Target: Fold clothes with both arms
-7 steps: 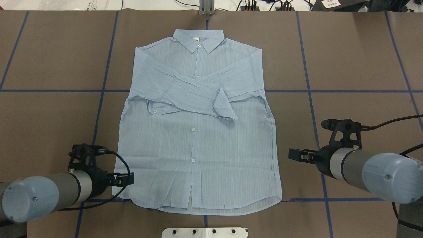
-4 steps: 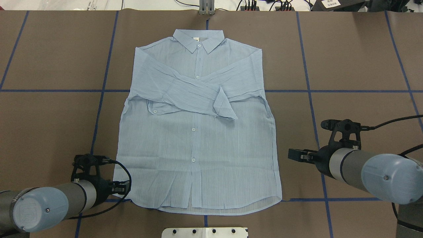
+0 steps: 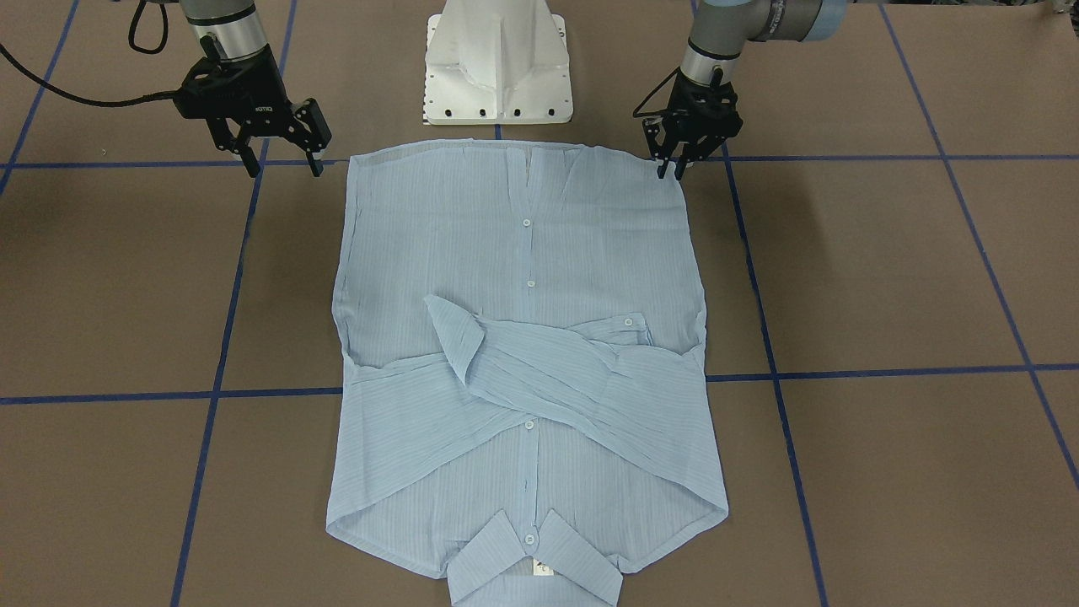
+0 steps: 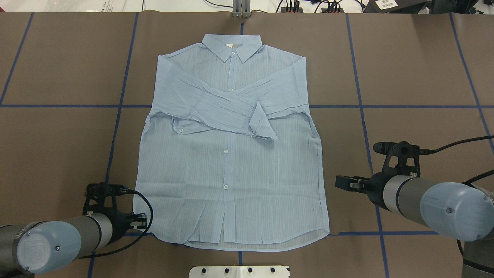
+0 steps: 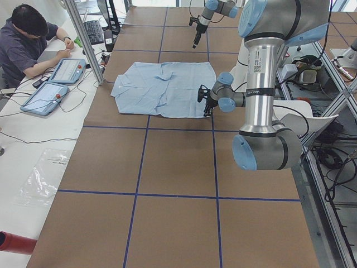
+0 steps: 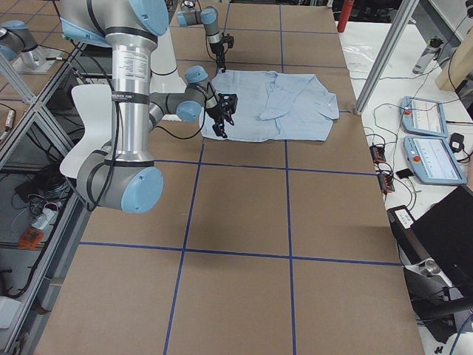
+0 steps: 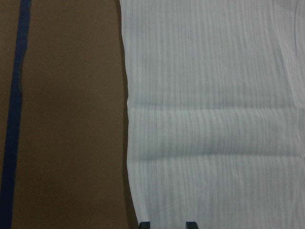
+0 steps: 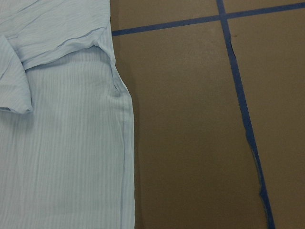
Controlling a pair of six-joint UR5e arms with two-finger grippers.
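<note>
The shirt (image 4: 231, 154) is lying flat, front up, on the worktop (image 4: 424, 69), straight out from the pedestal base (image 3: 497, 59). Hem is sitting nearest the base and collar farthest, so the long axis is running directly away from the base. Sleeves are lying crossed over the chest, one cuff flipping up into a point. Placket is buttoned, and the fabric is thin and crinkly, wrinkling a bit near the hem.

The left gripper (image 3: 671, 174) is hanging at the hem corner on the base's left side, fingers pointing down with a narrow gap between them. Wrist view is showing the tips right over the cloth edge, seemingly not pinching yet, though contact is hard to judge. The right gripper (image 3: 285, 169) is hovering off the other hem corner, fingers spread wide and holding nothing, bare worktop showing between it and the cloth. Left is the nearer one.

The coming move is probably turning on each arm taking its hem corner and carrying it away from the base toward the collar, with the right closing in sideways first.
</note>
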